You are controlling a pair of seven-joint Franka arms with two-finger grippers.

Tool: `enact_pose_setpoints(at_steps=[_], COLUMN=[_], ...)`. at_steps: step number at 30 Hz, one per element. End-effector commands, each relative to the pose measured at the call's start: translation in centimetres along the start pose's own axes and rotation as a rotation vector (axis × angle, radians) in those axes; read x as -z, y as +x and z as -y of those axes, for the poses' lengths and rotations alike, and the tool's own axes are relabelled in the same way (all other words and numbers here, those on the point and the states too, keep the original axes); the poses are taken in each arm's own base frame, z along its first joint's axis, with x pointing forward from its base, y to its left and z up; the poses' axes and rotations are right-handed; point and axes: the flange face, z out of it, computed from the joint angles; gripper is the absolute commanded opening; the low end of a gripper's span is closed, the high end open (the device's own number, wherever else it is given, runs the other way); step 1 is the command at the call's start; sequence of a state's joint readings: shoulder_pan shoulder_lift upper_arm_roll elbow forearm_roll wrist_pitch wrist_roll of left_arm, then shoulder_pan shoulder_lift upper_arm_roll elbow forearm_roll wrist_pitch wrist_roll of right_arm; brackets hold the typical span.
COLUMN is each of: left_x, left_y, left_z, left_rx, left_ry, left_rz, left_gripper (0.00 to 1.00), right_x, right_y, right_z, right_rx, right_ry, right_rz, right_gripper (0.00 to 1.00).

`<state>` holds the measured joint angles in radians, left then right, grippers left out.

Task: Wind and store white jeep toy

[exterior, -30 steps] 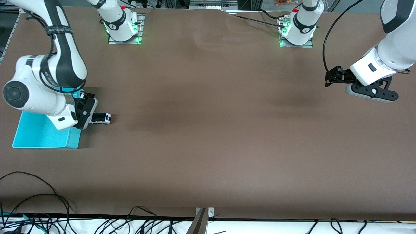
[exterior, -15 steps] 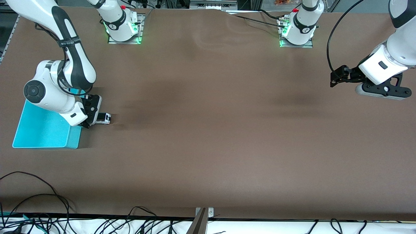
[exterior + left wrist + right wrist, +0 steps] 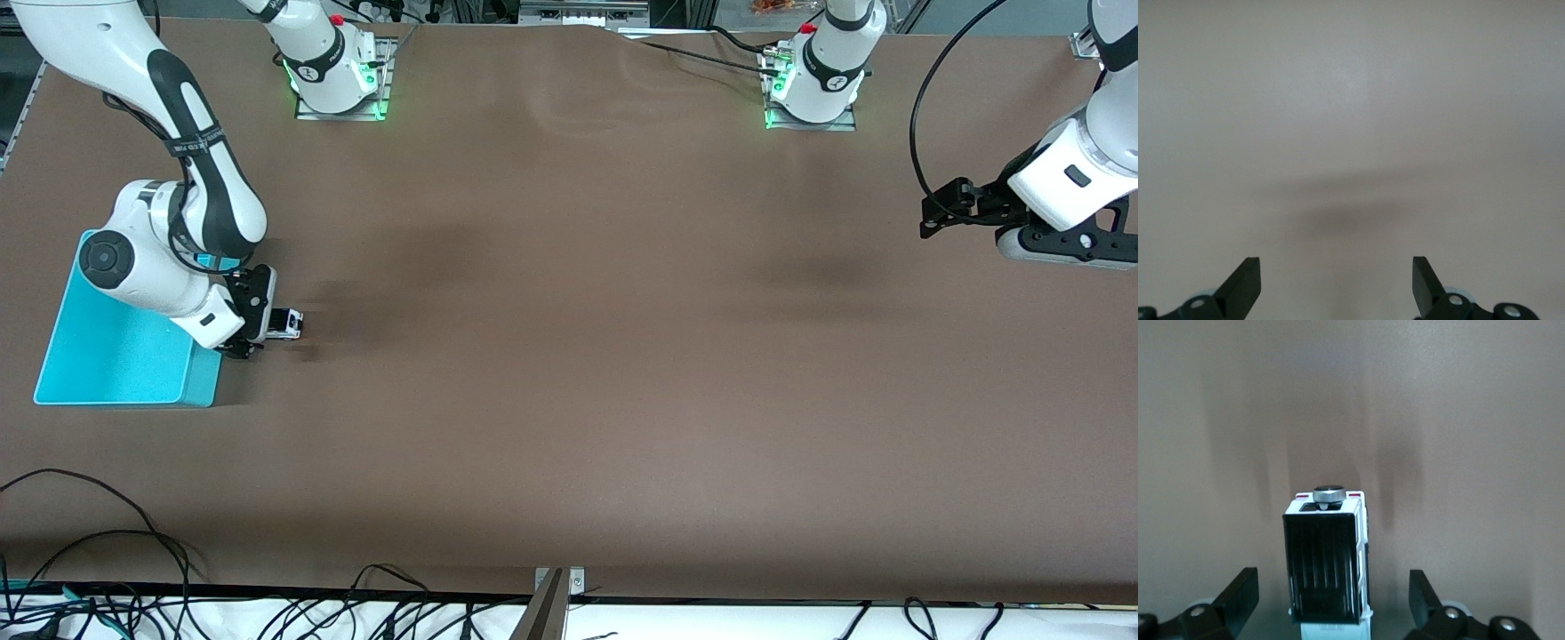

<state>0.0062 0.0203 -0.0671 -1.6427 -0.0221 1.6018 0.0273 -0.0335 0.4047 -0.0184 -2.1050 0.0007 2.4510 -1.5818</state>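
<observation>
While the front view looks down on the brown tabletop (image 3: 569,356), the right tool (image 3: 267,331) sits low at the right arm's end, just beside the open cyan plastic bin (image 3: 116,356). Its black fingers hide behind the wrist here, so their spread cannot be read from this angle. The tiny white jeep toy with a black roof and dark wheels (image 3: 286,323) stands on the tabletop, its one end tucked in at the tool and the other pointing toward the left arm's end. The bin lies just beside the toy, apart from it. Toward the left arm's end, the left tool (image 3: 933,218) hangs in the air over bare tabletop, well apart from the toy, and that arm waits.

From the left wrist view, the left tool (image 3: 1337,283) shows two black fingers (image 3: 1245,283) spread wide, with nothing between them but tabletop.

From the right wrist view, the right tool (image 3: 1331,600) has its black fingers (image 3: 1238,597) spread wide on either side of the jeep toy (image 3: 1328,560). A clear gap shows on each side, so neither finger touches it. The toy's ribbed black roof faces the camera, and a small round silver knob (image 3: 1329,495) stands at its end.
</observation>
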Motion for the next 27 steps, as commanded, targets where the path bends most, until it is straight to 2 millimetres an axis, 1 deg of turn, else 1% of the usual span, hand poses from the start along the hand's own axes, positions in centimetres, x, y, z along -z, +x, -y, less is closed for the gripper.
enact_pose_setpoints(at_steps=[1, 6, 8, 14, 19, 24, 27], left_x=[0.6, 0.6, 0.7, 0.7, 0.5, 0.6, 0.5], left_y=[0.2, 0.2, 0.2, 0.2, 0.1, 0.1, 0.1], left_z=[-0.4, 0.1, 0.0, 0.0, 0.0, 0.0, 0.0], left_rx=[-0.004, -0.001, -0.004, -0.004, -0.004, -0.004, -0.004], left_ry=[0.005, 0.005, 0.004, 0.004, 0.004, 0.004, 0.004], left_rz=[0.005, 0.006, 0.005, 0.005, 0.012, 0.011, 0.013], left_gripper=[1.00, 1.00, 1.00, 1.00, 1.00, 1.00, 1.00], right_x=[-1.0, -1.0, -1.0, -1.4, -1.7, -1.3, -0.7], right_y=[-0.1, -0.1, -0.1, 0.0, 0.0, 1.0, 1.2], right_z=[1.3, 1.3, 1.3, 1.3, 1.4, 1.2, 0.9], right_rx=[0.067, 0.075, 0.075, 0.076, 0.076, 0.095, 0.095], right_ry=[-0.045, -0.057, -0.057, -0.052, -0.045, -0.048, -0.060], right_rz=[0.006, 0.006, 0.006, 0.006, 0.006, 0.005, 0.005], right_gripper=[1.00, 0.99, 0.89, 0.72, 0.44, 0.23, 0.19])
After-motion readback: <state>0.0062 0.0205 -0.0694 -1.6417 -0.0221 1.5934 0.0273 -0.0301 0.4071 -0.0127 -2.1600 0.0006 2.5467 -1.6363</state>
